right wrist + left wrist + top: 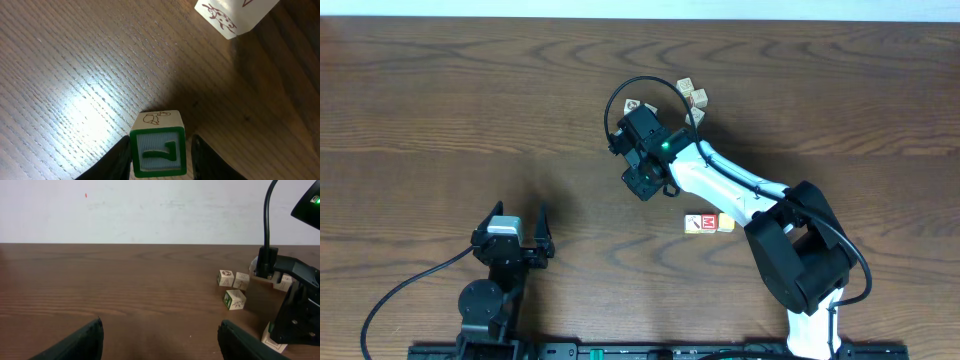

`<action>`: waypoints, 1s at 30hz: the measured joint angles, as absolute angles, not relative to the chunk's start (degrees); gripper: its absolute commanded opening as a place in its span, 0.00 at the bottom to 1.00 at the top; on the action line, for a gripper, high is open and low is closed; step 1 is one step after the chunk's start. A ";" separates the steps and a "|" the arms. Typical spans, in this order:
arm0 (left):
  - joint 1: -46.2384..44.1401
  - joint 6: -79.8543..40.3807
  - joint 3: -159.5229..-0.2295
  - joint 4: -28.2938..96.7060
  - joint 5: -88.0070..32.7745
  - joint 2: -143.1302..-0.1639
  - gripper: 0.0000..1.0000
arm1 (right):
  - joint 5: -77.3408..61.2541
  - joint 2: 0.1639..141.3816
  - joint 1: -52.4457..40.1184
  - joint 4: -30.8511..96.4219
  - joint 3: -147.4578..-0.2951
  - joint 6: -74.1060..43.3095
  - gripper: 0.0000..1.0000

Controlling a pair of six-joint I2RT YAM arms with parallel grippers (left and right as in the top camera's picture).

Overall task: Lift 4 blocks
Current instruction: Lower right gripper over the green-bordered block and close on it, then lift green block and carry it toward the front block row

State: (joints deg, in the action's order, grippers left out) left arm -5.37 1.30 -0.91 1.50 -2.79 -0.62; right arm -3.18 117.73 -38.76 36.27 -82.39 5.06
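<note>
Two grippers are under review at the wooden table (pixel 440 100), and we take them in turn.

Right gripper (pixel 160 142): reaching out to the middle of the table. In its wrist view the jaws stand partly closed with the green block (pixel 158 152) between them. The left finger (pixel 117 162) lies against the block's side. The right finger (pixel 210 160) sits tight beside the other side, with only a thin dark line between. We record this as the jaws closing on the green block, not yet a grip. The block is upright, with its green-framed lettered face towards the camera and a cream face bearing a small drawing above it. We cannot tell whether it rests on the wood or is clear of it. In the overhead view the arm hides this block.

Left gripper (pixel 520 213): near the left front of the table, well apart from every block. Its jaws are spread wide and hold nothing; in its wrist view only bare wood lies between them.

Other task items: the red block (pixel 699 223), showing a white letter, lies beside the right arm's forearm, and the pale yellow block (pixel 724 222) sits against it.

Several cream cubes (pixel 692 93) are clustered at the far side, beyond the right gripper.
</note>
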 measured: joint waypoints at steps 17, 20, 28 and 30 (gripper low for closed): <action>-5.37 1.30 -0.91 1.50 -2.79 -0.62 0.73 | -3.20 117.73 -38.76 36.67 -82.59 4.62 0.25; -5.37 1.30 -0.91 1.50 -2.79 -0.62 0.73 | -3.20 117.73 -38.76 37.58 -83.42 4.36 0.25; -5.37 1.30 -0.91 1.50 -2.79 -0.62 0.73 | -3.18 117.73 -38.76 43.00 -88.97 3.97 0.25; -5.37 1.30 -0.91 1.50 -2.79 -0.62 0.73 | -3.18 117.73 -38.76 43.72 -90.61 3.84 0.28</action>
State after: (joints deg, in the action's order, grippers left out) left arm -5.37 1.30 -0.91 1.50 -2.79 -0.62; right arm -3.18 117.73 -38.76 43.72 -90.61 3.84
